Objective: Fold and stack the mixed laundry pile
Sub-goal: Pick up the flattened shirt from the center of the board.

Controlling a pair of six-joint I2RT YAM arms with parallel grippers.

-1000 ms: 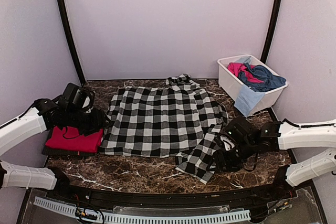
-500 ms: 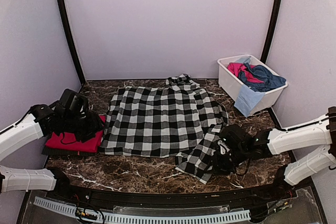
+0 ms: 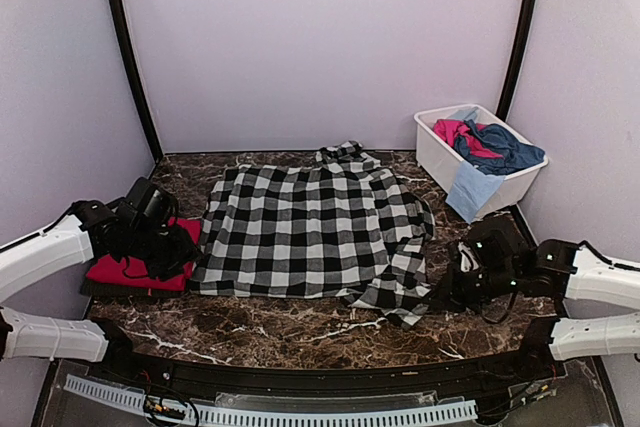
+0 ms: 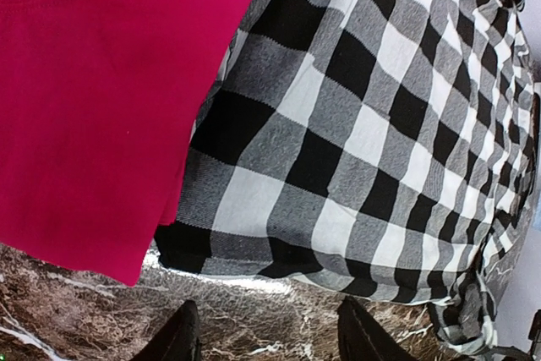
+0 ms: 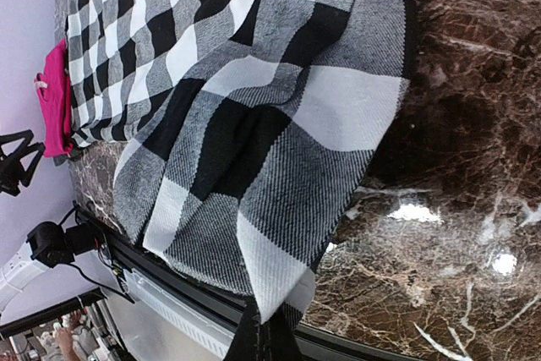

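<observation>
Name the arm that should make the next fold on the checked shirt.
Right. The right tool is shut on the checked shirt at its near sleeve end; the left tool hovers open by the red tee, holding nothing.

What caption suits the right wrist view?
The right claw pinches a corner of the checked shirt over the marble table.

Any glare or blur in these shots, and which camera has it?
Right wrist view: bright glare spots on the polished marble table, checked shirt weave sharp. Left wrist view: red tee and shirt both crisp. Top view: soft, even light, no hard shadows.
</observation>
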